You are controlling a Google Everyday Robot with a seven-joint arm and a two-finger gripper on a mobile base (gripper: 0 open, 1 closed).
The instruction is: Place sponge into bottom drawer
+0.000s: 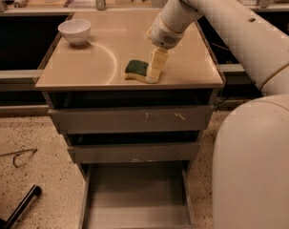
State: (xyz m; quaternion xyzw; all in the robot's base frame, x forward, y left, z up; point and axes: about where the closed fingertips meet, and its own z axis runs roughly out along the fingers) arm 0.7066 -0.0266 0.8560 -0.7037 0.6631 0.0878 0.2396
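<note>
The sponge (136,69), dark green face up over pale yellow foam, lies on the tan cabinet top near its front edge, right of centre. My gripper (155,70) points down from the white arm and stands at the sponge's right end, touching or right beside it. The bottom drawer (134,194) is pulled out below the cabinet, its flat grey floor showing with nothing in it. The two upper drawer fronts are shut.
A white bowl (75,31) stands at the far left of the cabinet top (82,70). My white body (258,166) fills the right side. A wire object (20,156) and a black bar (21,206) lie on the speckled floor at the left.
</note>
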